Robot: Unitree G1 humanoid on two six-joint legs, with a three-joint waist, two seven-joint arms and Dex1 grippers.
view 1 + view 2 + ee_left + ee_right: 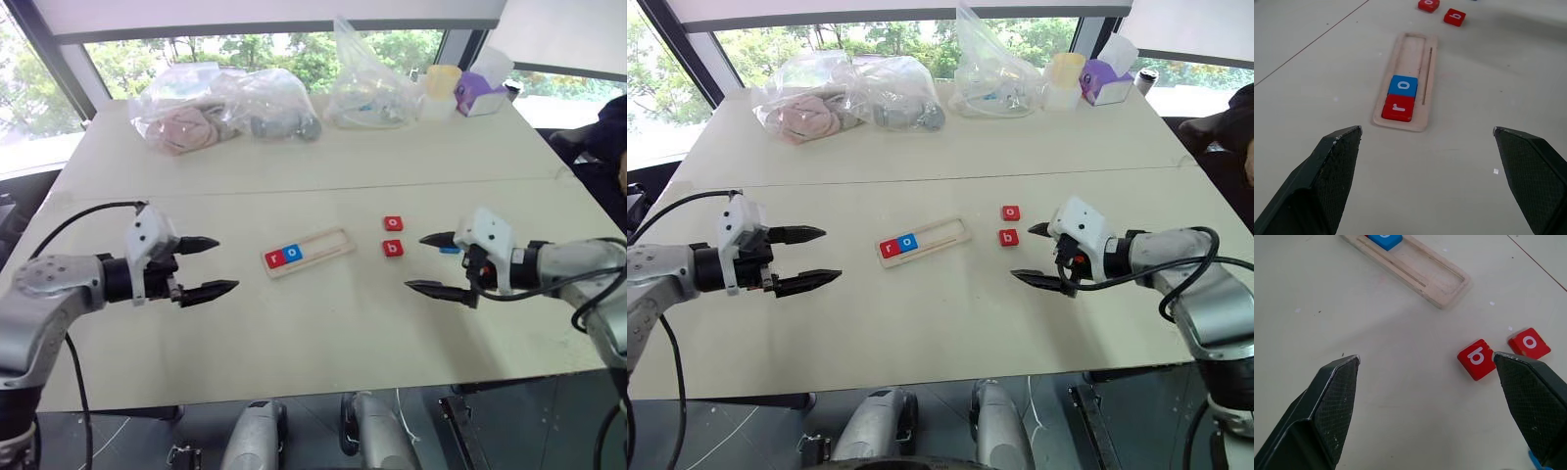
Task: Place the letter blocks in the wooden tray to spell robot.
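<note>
The wooden tray (pixel 328 241), long and shallow, lies at an angle on the table, holding a red "r" block (pixel 273 258) and a blue "o" block (pixel 292 254) touching at its left end. A red "o" block (pixel 393 223) and a red "b" block (pixel 393 248) lie flat on the table to its right, with a blue block (pixel 450 250) partly hidden beyond them.

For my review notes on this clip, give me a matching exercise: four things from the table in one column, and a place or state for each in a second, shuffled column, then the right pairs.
Things:
1. red r block
2. blue o block
3. red b block
4. left gripper

Places or states:
A. loose on the table, on the right gripper's side of the wooden tray
B. open, holding nothing
C. in the tray, at its end nearest the left gripper
D. in the tray, second, touching the r block

Pairs: 1-C, 2-D, 3-A, 4-B
</note>
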